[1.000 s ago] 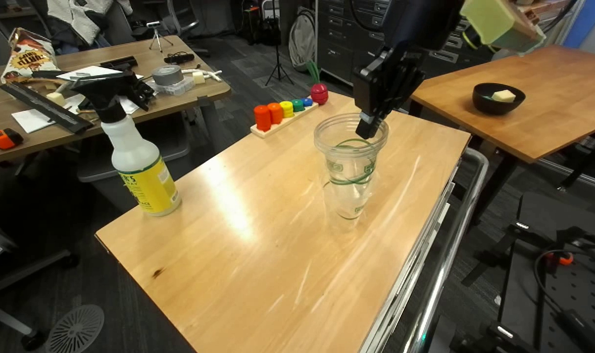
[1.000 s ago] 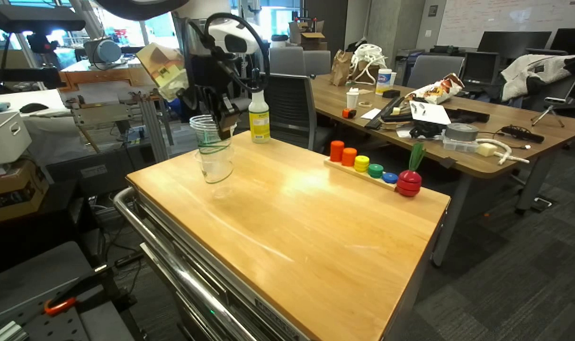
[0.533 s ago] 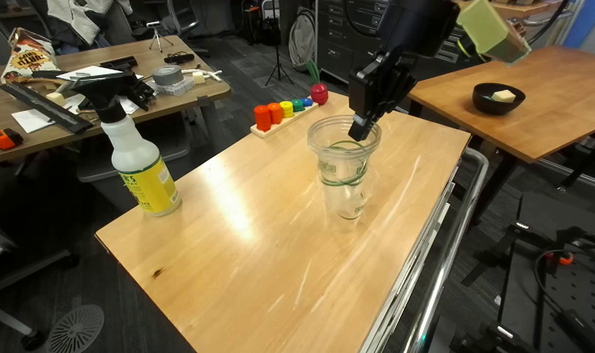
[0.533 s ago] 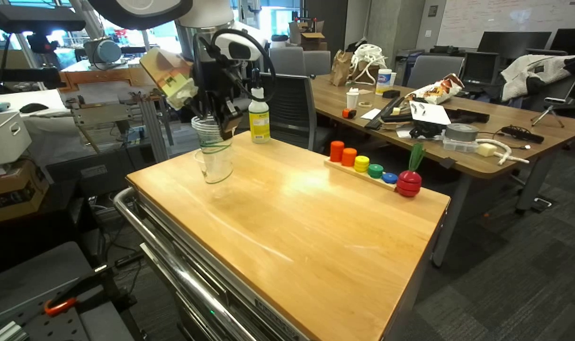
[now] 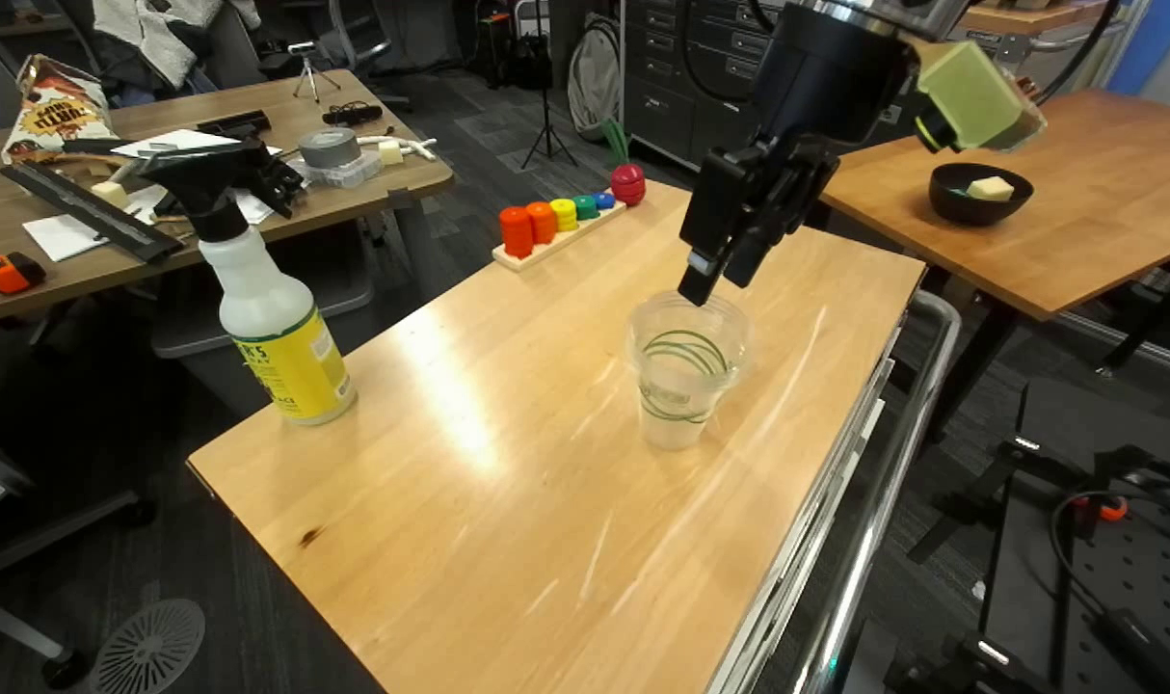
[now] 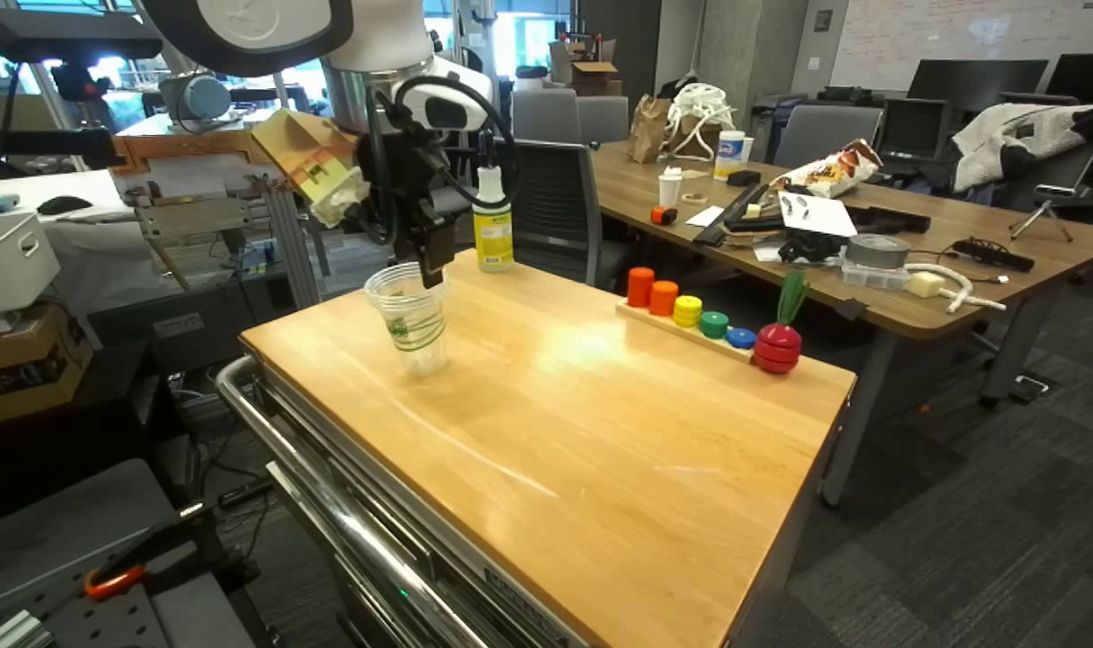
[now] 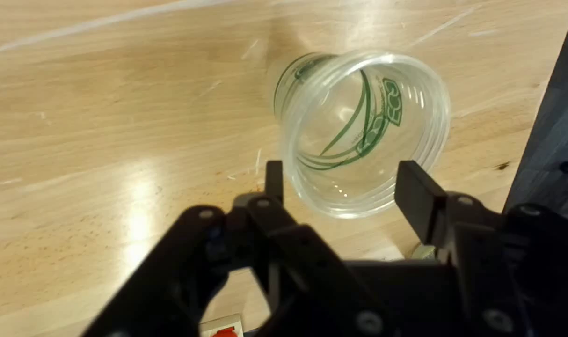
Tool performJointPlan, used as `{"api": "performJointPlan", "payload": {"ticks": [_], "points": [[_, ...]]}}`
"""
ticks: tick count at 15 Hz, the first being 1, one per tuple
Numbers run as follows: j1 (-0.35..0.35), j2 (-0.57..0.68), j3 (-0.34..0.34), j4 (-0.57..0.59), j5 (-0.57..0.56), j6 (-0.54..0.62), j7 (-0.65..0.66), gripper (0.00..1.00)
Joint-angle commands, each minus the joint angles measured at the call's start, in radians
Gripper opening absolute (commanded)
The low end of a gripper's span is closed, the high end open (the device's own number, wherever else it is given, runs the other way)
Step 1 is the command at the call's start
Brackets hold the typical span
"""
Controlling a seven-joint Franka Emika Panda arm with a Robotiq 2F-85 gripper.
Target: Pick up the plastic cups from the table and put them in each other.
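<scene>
Though near, cups point(image 5: 681, 378) below hand point(image 5: 719, 280).

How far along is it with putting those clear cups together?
Looks done: the plastic cups stand on the table, apparently nested, with several rims packed closely together in the wrist view. In hand: nothing, it seems; the gripper is open, close to the rims. Left: probably only backing away, as I can spot no other loose clear cup.
</scene>
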State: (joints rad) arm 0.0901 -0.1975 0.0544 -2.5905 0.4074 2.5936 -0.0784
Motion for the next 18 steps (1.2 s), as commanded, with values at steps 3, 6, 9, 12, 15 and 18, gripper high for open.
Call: {"api": "performJointPlan", "payload": {"ticks": [3, 6, 9, 12, 15, 18], "points": [[-0.008, -0.055, 0.004, -0.019, -0.078, -0.043, 0.078, 1.00], [-0.025, -0.117, 0.018, 0.015, -0.178, -0.157, 0.189, 1.00], [-0.038, -0.186, 0.035, 0.097, -0.265, -0.352, 0.307, 1.00], [-0.046, -0.225, 0.056, 0.230, -0.333, -0.567, 0.386, 1.00], [-0.051, -0.232, 0.064, 0.373, -0.357, -0.719, 0.427, 1.00], [-0.040, -0.242, 0.054, 0.363, -0.328, -0.698, 0.402, 1.00]]}}
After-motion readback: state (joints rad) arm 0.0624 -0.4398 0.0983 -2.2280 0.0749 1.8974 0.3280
